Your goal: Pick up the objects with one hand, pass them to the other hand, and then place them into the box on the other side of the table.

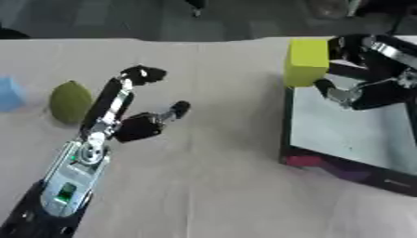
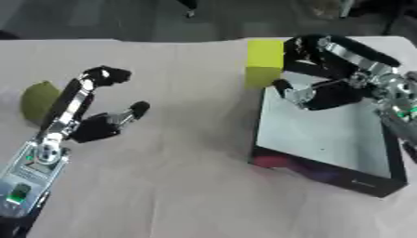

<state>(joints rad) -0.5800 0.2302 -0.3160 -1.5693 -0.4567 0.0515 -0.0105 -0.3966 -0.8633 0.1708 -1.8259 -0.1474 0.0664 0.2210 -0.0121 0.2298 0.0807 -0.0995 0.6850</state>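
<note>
Over the box (image 2: 326,135) by the bench's right edge, right hand (image 2: 326,93) pinching yellow block (image 2: 264,62) above the far-left rim. Could catch the rim and tumble outside if released now. Left hand (image 1: 134,123) empty, fingers spread.

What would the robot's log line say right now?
right hand: holding yellow foam block over black box | left hand: open, empty | green egg-shaped object: on table

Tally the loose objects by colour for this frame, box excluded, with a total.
Yellow: 1, the yellow block in the right hand over the box.
Olive green: 1, the rounded object.
Blue: 1, the blue object at the left edge.
Total: 3
</note>
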